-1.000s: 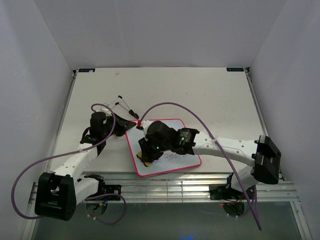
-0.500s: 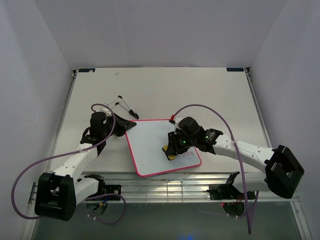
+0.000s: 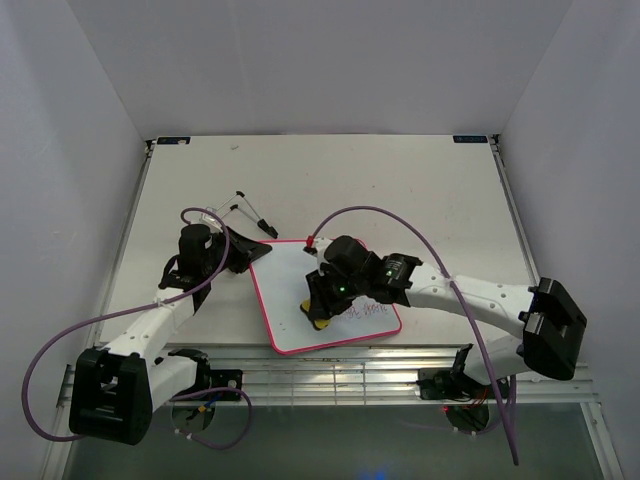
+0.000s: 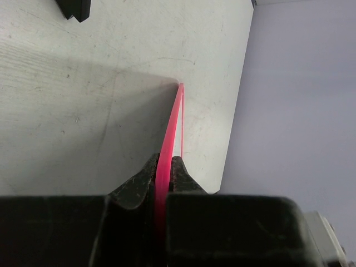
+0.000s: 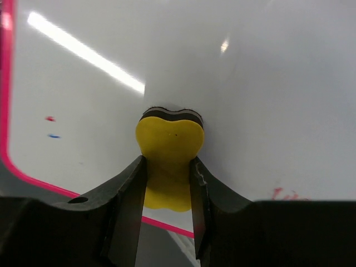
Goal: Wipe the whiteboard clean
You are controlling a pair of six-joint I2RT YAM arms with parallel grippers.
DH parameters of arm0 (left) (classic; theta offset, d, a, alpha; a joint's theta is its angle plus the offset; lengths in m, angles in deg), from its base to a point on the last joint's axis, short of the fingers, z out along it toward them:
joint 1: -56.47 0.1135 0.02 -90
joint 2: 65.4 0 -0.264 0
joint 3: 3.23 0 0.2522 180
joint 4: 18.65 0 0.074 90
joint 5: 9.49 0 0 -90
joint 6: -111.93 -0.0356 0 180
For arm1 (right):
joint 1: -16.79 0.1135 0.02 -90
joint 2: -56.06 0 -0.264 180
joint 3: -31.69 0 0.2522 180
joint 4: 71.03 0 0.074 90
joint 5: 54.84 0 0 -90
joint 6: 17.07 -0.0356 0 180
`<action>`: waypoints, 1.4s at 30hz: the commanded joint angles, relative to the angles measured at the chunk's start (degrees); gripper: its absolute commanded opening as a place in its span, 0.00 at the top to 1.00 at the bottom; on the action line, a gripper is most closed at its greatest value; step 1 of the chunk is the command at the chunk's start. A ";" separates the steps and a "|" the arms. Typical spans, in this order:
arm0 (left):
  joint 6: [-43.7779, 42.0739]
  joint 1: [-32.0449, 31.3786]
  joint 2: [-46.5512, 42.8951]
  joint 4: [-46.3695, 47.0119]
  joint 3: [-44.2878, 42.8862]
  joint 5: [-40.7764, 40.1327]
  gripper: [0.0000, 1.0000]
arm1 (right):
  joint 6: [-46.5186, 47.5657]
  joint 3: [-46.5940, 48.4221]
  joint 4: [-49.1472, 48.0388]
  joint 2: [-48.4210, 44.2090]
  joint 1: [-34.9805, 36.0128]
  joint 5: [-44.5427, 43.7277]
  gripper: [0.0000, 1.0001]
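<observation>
White glossy whiteboard (image 3: 285,300) with a pink-red rim: held up off the pale table (image 3: 400,190), close to its near edge, between the two arms and turned slightly askew.
Left gripper (image 3: 250,256): at the board's far left corner, its two black fingers (image 4: 142,181) pinched shut on the pink rim (image 4: 172,125), which runs edge-on between them in the left wrist view.
Right gripper (image 3: 321,312): over the near middle of the board, its fingers clamped on the sides of a small yellow foam sponge (image 5: 169,146).
Sponge contact: a dark layer at its far end meets the white face, close to the near rim.
Handwriting (image 3: 362,310): red and blue scribble just right of the sponge, towards the near right corner; too small to read.
Stray marks: one red speck (image 5: 50,118) and one blue speck (image 5: 53,136) near the rim in the right wrist view.
</observation>
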 commanded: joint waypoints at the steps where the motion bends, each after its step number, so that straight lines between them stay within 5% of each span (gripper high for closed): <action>1: -7.05 0.07 0.16 -4.92 0.99 -13.66 1.00 | 0.15 6.46 4.86 4.06 6.34 2.24 0.76; 24: -6.53 0.07 -0.28 -4.92 1.51 -13.66 1.00 | 0.16 22.55 11.19 12.42 14.70 -2.51 0.76; 36: -6.70 0.07 -0.54 -5.09 1.43 -13.84 1.00 | -0.55 21.07 12.51 11.37 14.96 -5.58 0.77; 42: -7.14 0.07 -0.55 -5.36 1.07 -13.66 1.00 | -0.99 13.16 12.16 9.53 12.42 -6.46 0.76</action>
